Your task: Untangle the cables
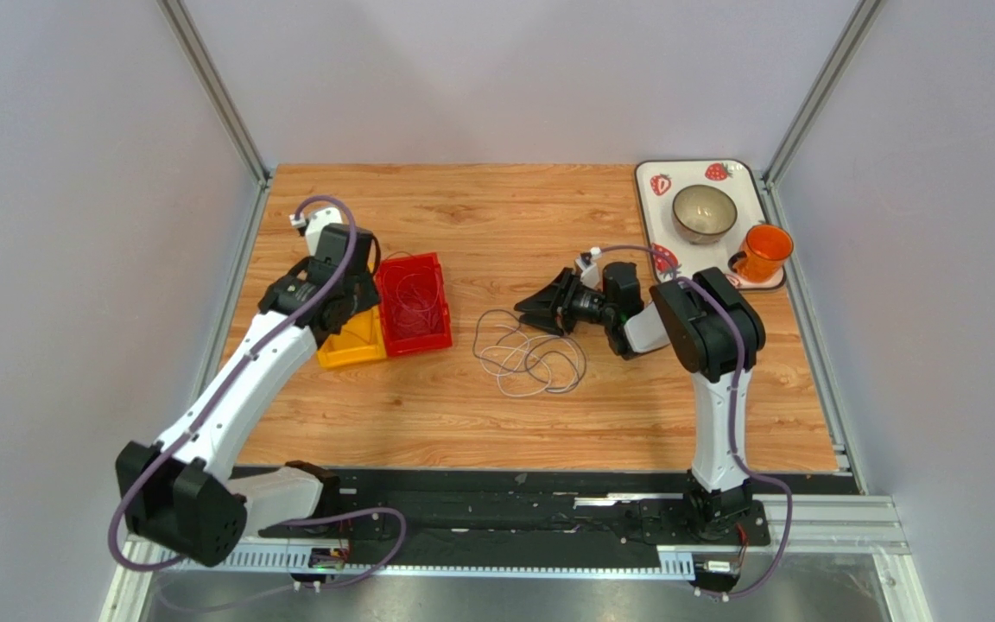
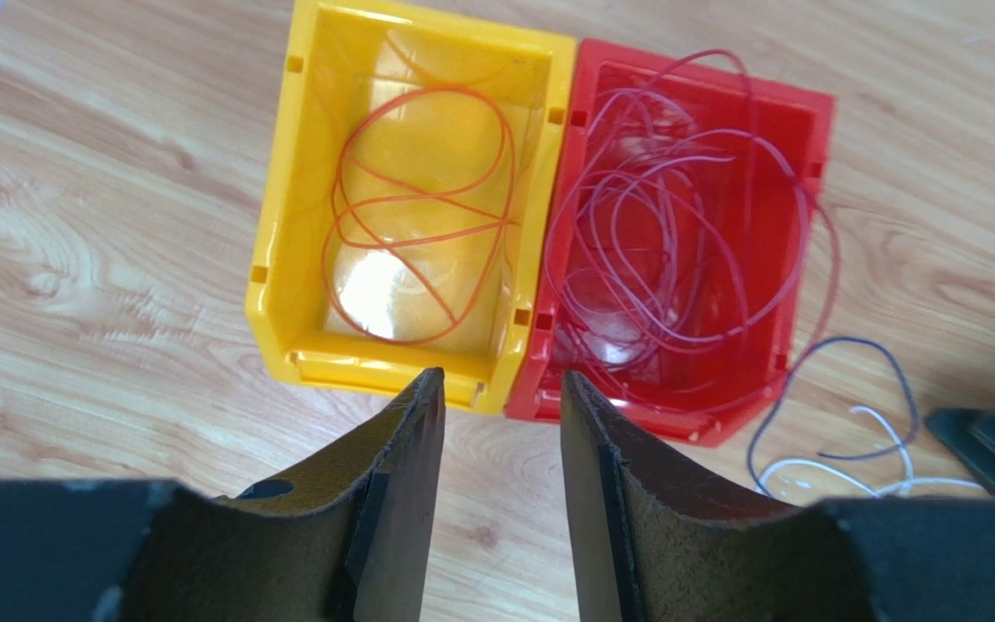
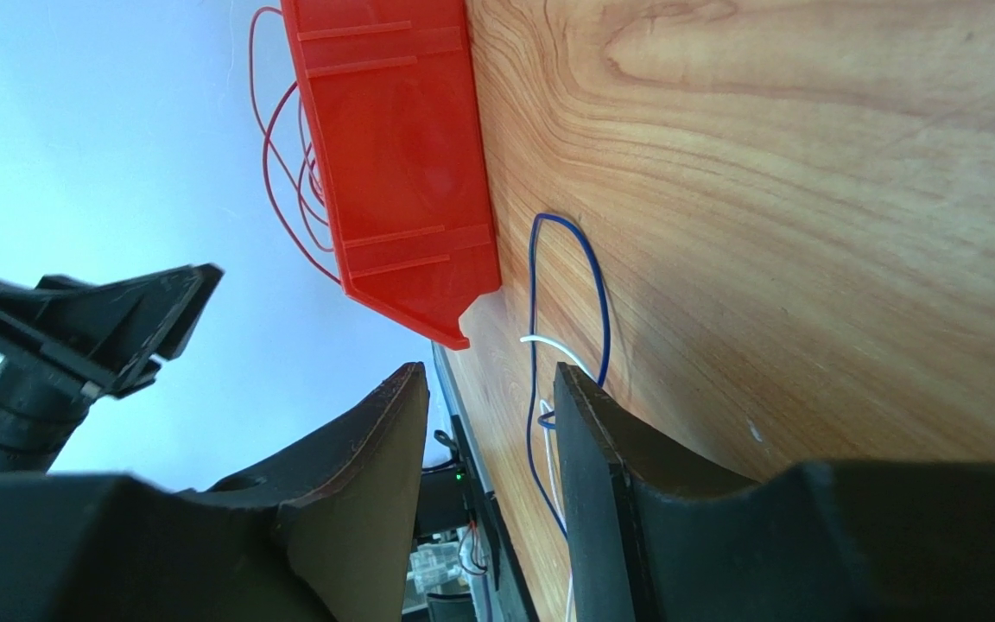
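Overhead, a wooden table point(image 1: 490, 214) shows the left gripper point(image 2: 496, 382) hanging above two bins at the left. Its jaws stand apart with nothing between them. Below it, a yellow bin point(image 2: 276, 259) holds a coiled orange cable point(image 2: 425, 214). Touching its right side, a red bin point(image 2: 801, 130) holds a looped red cable point(image 2: 685, 220).

Right of the bins, a loose tangle of thin pale and dark cables point(image 1: 529, 353) lies on the bare wood near the table's middle. The right gripper point(image 1: 539, 311) points left just above the tangle's far edge, jaws parted and holding nothing. The tangle sits directly on its near side, so the right arm looks much better placed to reach it. The left arm is well apart.

At the far right corner sits a tray point(image 1: 652, 207).
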Tool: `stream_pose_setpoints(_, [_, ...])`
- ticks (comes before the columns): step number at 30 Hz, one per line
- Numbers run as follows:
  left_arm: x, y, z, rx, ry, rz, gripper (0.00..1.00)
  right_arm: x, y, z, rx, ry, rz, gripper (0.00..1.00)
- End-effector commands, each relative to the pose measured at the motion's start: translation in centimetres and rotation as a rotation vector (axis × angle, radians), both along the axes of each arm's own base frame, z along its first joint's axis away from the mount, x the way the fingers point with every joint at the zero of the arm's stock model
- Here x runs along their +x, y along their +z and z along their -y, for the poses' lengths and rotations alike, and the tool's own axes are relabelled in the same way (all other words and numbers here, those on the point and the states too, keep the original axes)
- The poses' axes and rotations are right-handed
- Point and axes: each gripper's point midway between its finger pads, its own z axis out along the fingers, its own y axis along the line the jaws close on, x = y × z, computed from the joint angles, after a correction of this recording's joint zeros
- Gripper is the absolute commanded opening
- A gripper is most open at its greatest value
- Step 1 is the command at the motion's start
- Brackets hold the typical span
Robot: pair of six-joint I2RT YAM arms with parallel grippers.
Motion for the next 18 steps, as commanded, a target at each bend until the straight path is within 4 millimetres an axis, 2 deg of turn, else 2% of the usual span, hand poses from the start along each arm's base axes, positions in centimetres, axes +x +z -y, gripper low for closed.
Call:
stream_pose_setpoints(1, [-1.8,3.6,0.3,-0.008,-0.059,0.076,0.47,0.0,0.9,-0.1,0.026,0.011,0.047,0.45])
stream_pose_setpoints(4, [-3.1,4.4,2.6,-0.019,-0.159,0.105,0.47,-0.1,1.1,0.0,0.02,0.005,0.059,0.45])
stream_pose_setpoints(8, [-4.3,4.3,5.2,-0.005,-0.264,0.12,0.48,-0.2,1.6,0.1,-0.013,0.001,0.104,0.45])
stream_pose_setpoints(12, [-4.8,2.5,8.5,-0.021,-0.368,0.092,0.48,-0.4,1.7,0.2,-0.077,-0.011,0.126,0.45])
stream_pose_setpoints(14, [-5.0,1.2,10.8,-0.013,-0.45,0.062,0.48,-0.4,2.4,0.6,-0.097,-0.032,0.15,0.44])
stream_pose_setpoints(16, [-5.1,0.7,13.0,-0.014,-0.515,0.06,0.49,-0.6,2.5,1.1,-0.118,-0.057,0.17,0.44])
stream_pose_setpoints(17, [-5.1,-0.5,14.2,-0.002,-0.55,0.026,0.49,-0.6,3.4,1.2,-0.118,-0.065,0.196,0.44])
stream_pose_setpoints(18, [-4.8,-0.6,15.4,-0.013,-0.574,0.034,0.49,-0.7,3.6,1.4,-0.124,-0.072,0.211,0.44])
